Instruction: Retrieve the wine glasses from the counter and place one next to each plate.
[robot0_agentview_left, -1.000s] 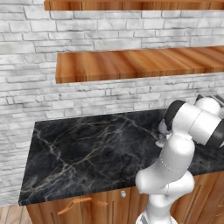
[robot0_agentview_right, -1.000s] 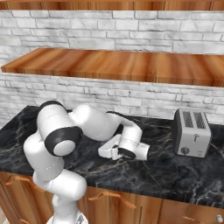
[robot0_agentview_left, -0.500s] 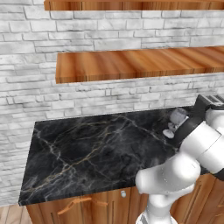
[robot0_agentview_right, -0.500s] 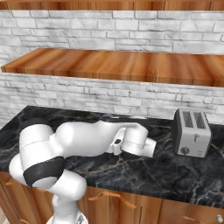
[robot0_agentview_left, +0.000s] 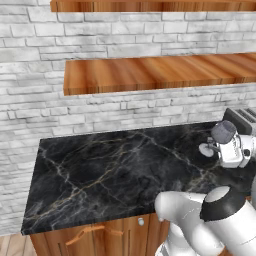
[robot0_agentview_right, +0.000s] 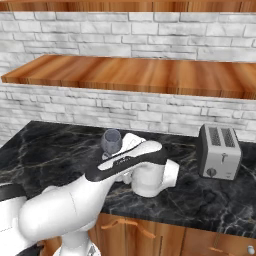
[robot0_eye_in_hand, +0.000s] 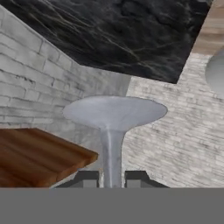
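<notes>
My gripper (robot0_eye_in_hand: 112, 179) is shut on the thin stem of a clear greyish wine glass (robot0_eye_in_hand: 113, 113), and the round foot spreads just beyond the fingertips (robot0_eye_in_hand: 87, 178). From the left base the wine glass (robot0_agentview_left: 223, 131) hangs tilted above the right end of the black marble counter (robot0_agentview_left: 115, 170), bowl up and to the right, with my gripper (robot0_agentview_left: 218, 144) at its stem. In the right base view the wine glass (robot0_agentview_right: 111, 140) shows its bowl just above my forearm, over the counter (robot0_agentview_right: 45, 145). The plates are out of view.
A silver toaster (robot0_agentview_right: 220, 152) stands on the counter to the right of the hand, and its corner (robot0_agentview_left: 241, 116) sits right behind the glass. Two wooden shelves (robot0_agentview_left: 150, 72) run along the brick wall above. Wooden cabinet doors (robot0_agentview_right: 145, 232) lie below.
The arm has swung and the hand has turned. The glass has gone up and to the right in the left base view, toward the toaster, still in the grip.
</notes>
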